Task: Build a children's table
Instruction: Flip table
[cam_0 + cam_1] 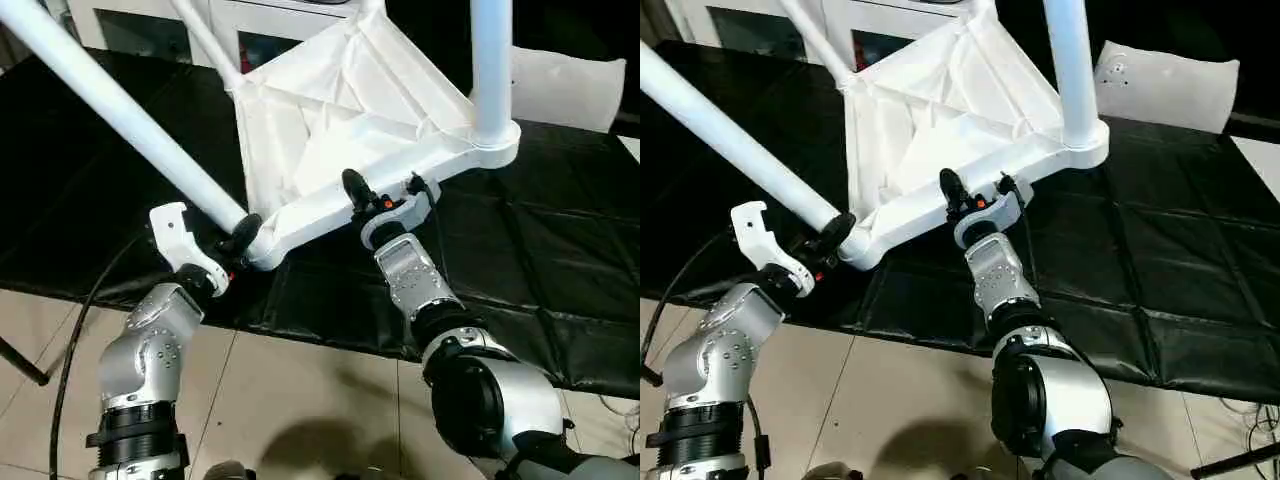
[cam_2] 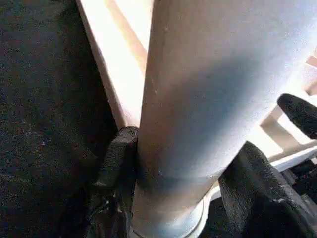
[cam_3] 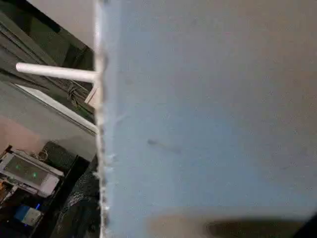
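The white tabletop [image 1: 350, 130] stood tilted, underside up, on the black mat [image 1: 560, 260]. The left gripper [image 1: 238, 236] pinched the near-left leg [image 1: 120, 110] at its socket, while the right gripper [image 1: 385, 195] clamped the tabletop's near rim.

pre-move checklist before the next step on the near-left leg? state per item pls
1. Left gripper closed around the near-left leg at its base: ok.
2. That leg fully seated in its corner socket: cannot tell.
3. Right gripper clamped on the tabletop near rim: ok.
4. Right-hand leg upright in its socket: ok.
5. Tabletop flat on the black mat: not ok, tilted.
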Motion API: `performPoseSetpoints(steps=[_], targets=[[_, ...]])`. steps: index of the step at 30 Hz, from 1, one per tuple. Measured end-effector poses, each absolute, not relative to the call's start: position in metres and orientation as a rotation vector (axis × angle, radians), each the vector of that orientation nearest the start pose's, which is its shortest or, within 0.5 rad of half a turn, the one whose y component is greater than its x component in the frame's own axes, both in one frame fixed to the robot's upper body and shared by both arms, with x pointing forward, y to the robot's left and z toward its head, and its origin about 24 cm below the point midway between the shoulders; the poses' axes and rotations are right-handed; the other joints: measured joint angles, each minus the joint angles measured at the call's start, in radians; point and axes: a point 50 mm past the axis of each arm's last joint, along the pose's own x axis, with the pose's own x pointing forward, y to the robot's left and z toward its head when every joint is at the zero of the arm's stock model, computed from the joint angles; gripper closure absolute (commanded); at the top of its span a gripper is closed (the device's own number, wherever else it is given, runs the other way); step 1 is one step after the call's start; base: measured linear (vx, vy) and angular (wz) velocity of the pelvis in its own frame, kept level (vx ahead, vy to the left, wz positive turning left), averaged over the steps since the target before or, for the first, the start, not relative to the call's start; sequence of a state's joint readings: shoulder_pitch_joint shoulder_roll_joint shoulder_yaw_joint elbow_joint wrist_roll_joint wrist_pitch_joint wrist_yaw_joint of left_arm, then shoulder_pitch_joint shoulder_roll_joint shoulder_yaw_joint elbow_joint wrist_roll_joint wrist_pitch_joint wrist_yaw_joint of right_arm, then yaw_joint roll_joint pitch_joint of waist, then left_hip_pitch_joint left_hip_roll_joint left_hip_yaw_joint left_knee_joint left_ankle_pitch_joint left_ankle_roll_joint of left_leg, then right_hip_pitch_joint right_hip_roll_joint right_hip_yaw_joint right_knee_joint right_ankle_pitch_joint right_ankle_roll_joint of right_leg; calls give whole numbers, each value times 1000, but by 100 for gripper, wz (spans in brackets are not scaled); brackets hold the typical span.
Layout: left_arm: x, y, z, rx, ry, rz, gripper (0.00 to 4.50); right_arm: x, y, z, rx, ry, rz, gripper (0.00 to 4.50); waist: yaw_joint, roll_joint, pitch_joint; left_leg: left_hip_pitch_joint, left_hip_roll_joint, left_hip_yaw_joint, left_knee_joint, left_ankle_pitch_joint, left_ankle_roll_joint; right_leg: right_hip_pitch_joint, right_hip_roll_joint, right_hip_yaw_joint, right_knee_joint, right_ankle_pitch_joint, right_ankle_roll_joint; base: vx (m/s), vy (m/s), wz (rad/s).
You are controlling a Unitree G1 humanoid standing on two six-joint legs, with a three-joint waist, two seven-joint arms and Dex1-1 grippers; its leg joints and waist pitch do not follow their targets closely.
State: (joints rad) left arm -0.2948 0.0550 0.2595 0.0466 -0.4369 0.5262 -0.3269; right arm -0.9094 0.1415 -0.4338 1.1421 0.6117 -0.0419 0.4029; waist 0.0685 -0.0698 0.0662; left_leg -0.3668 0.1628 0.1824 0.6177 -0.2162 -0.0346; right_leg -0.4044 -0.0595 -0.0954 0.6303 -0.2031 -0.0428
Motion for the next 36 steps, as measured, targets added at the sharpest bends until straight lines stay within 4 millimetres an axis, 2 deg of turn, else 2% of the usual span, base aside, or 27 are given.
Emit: performPoseSetpoints(steps=[2,3,5,6,13,21,28,36], targets=[[298,166,73,-459,165,-326,243,378,-64,70,949,115,341,246,-4,-1,0,0,0,0,0,0,0,0,0,0,0,0,0,0,0,0],[297,166,73,-444,166,-337,187,378,-64,70,939,108,346,246,-7,-1,1,0,0,0,0,0,0,-1,0,0,0,0,0,0,0,0],[293,166,73,-419,173,-364,187,378,-64,71,930,100,357,246,-12,-1,1,0,1,1,0,0,0,-1,0,0,0,0,-1,0,0,0],[290,166,74,-411,176,-373,173,378,-64,72,926,98,361,246,-14,-1,1,0,1,1,0,0,0,-1,1,0,1,-1,-1,0,0,0],[265,167,75,-295,186,-464,173,373,-74,72,868,64,397,246,-20,-1,1,-1,4,3,0,0,0,-3,3,0,2,-2,-4,0,0,0],[248,157,76,-233,181,-523,173,359,-88,76,819,29,386,246,-9,0,2,-1,6,4,0,2,-3,-3,3,-1,2,-1,-5,0,0,0],[257,146,82,-240,169,-540,173,352,-99,86,787,-12,303,244,8,5,5,-2,6,4,0,3,-12,-3,3,-1,2,3,-4,0,0,0],[275,137,82,-316,164,-542,173,353,-106,99,745,-52,214,244,3,5,5,-2,7,4,0,6,-15,-3,4,-1,2,7,-3,0,0,0]])
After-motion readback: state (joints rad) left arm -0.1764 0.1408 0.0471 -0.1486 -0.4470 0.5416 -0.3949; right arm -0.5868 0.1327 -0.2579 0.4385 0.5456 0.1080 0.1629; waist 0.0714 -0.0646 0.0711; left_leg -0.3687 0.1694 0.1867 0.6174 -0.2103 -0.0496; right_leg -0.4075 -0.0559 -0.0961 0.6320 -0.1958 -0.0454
